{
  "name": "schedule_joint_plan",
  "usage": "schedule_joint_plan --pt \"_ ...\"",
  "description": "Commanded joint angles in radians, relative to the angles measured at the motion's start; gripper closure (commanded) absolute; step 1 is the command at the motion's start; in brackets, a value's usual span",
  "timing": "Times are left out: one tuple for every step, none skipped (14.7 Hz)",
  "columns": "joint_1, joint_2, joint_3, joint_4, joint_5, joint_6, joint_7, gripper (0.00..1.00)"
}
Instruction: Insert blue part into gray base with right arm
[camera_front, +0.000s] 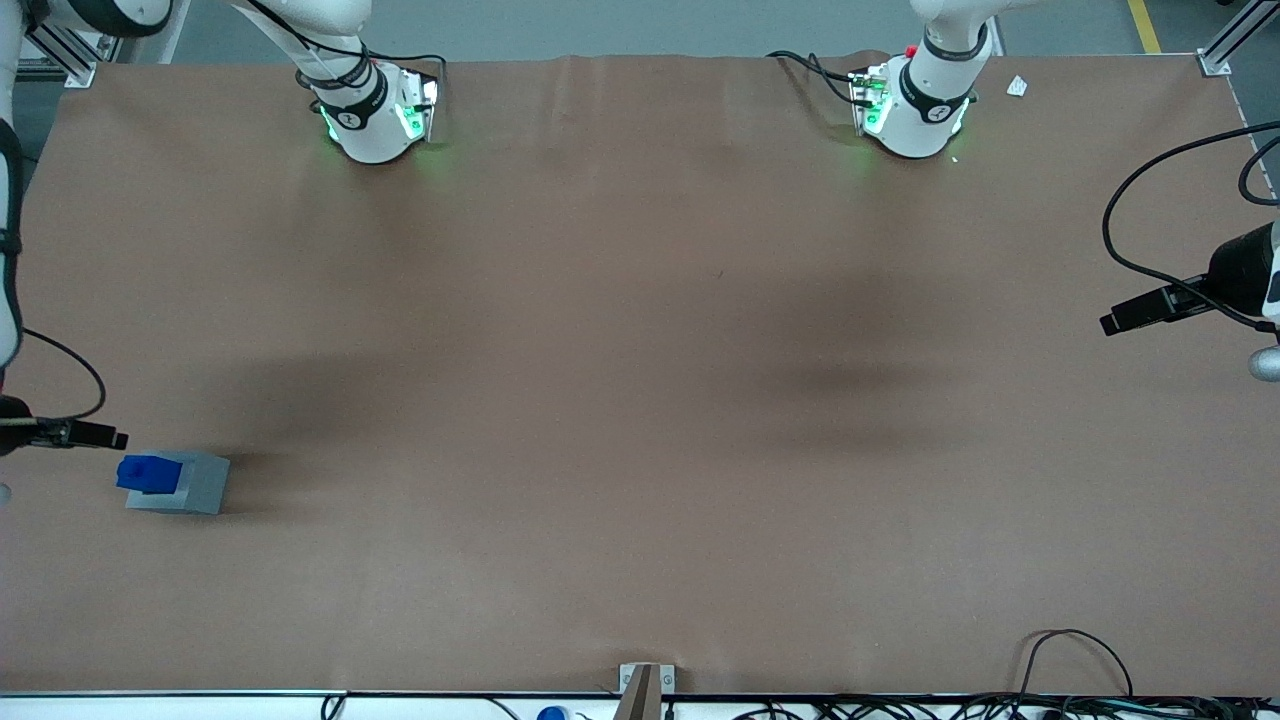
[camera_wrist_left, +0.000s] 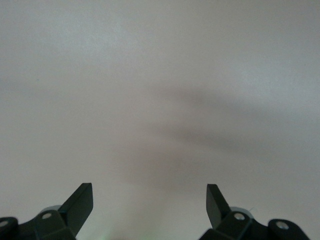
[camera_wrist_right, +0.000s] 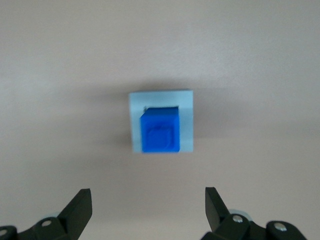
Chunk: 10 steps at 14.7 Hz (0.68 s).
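At the working arm's end of the tabletop (camera_front: 640, 400) the blue part (camera_wrist_right: 160, 132) sits in the gray base (camera_wrist_right: 161, 121), the tool (camera_wrist_right: 148, 205) above it spread wide and empty, and a careless descent could knock it askew.

brown table cover (camera_front: 640, 400) w/ a few creases, small white scrap of paper (camera_front: 1017, 87) near the parked arm's end, metal bracket (camera_front: 645, 680) + tangled black cables (camera_front: 1000, 708) along the edge nearest the cam.
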Motion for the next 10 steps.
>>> schedule_joint_plan --pt "0.037 -0.162 0.008 -0.069 0.005 -0.087 0.072 0.0" --pt "0.056 -0.205 0.008 -0.067 0.003 -0.118 0.104 0.0" --pt "0.073 -0.242 0.01 -0.061 0.003 -0.144 0.132 0.0" --pt "0.093 -0.276 0.01 -0.058 0.003 -0.165 0.162 0.0" --pt "0.116 -0.31 0.012 -0.058 0.002 -0.185 0.196 0.0" --pt "0.139 -0.342 0.012 -0.058 -0.001 -0.216 0.231 0.0" --pt "0.169 -0.366 0.01 -0.058 -0.007 -0.242 0.273 0.0" --pt "0.191 -0.383 0.012 -0.058 -0.006 -0.256 0.305 0.0" --pt "0.203 -0.388 0.013 -0.053 -0.004 -0.257 0.325 0.0" --pt "0.231 -0.39 0.012 -0.038 -0.006 -0.259 0.336 0.0"
